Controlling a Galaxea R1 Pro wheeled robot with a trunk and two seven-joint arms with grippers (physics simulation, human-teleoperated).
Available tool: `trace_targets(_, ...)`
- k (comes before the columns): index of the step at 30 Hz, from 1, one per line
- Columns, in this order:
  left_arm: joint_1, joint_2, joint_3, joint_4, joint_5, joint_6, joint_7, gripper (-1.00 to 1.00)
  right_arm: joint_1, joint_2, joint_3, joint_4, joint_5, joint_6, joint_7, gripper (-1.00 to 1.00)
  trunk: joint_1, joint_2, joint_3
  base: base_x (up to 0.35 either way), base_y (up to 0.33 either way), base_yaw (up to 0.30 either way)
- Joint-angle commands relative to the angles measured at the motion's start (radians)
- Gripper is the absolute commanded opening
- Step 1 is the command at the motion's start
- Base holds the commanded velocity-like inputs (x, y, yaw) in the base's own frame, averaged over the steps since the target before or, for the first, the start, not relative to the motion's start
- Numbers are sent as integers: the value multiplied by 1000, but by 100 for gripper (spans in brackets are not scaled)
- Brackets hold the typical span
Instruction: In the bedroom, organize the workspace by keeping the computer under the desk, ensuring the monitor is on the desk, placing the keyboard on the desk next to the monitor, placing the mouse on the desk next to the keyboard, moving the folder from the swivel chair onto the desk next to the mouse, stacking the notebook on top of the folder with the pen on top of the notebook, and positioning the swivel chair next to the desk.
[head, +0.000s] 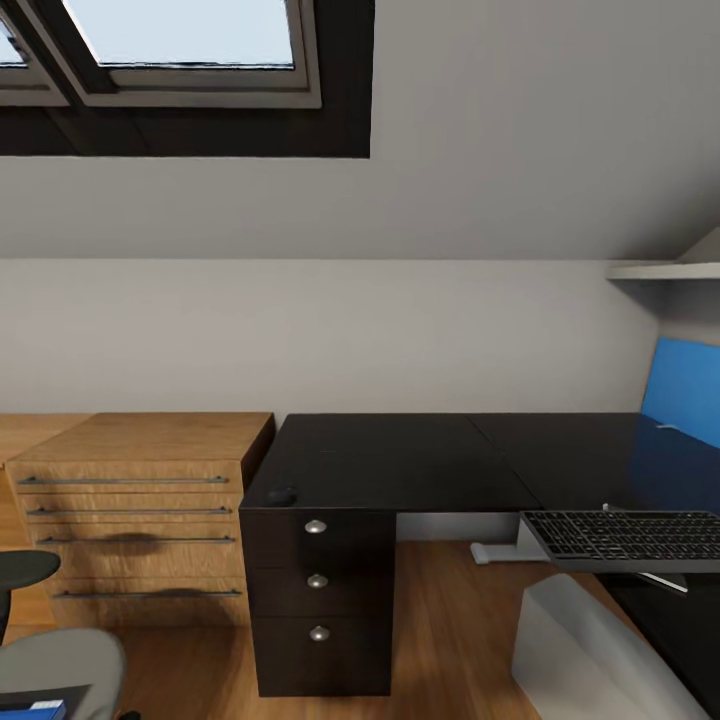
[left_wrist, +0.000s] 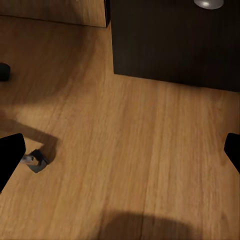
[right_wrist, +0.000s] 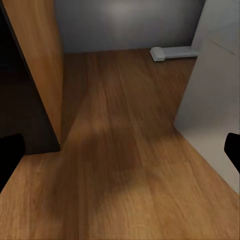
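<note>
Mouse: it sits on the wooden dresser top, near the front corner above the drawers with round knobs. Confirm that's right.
Not quite. The mouse sits on the black desk, not on the wooden dresser. The rest holds: it is at the desk's front left corner, directly above the black drawer unit with round knobs. The head view shows this.

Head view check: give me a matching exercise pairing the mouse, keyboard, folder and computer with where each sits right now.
Things:
1. mouse
2. keyboard
3. folder
4. computer

Places:
A. on the swivel chair seat, at the picture's lower left
B. on the floor, below the keyboard
C. front corner of the desk, above the drawer unit
D. overhanging the desk's inner edge on the right

Pairs: 1-C, 2-D, 3-A, 4-B
</note>
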Motion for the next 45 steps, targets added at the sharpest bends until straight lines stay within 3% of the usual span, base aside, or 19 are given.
trace_targets(1,-1,1,-8,0,9,-5,7,100,-1,-1,8,1,-6,-3,-7,100,-4,7,2,0,0,0)
trace_targets(39,-1,1,-7,0,11,-3,9,100,-1,-1,10,1,-4,-2,-6,100,-150,273,121,0,0,0)
trace_targets(45,-1,2,-7,0,11,-4,9,100,-1,-1,10,-1,-2,-4,-5,100,-150,273,121,0,0,0)
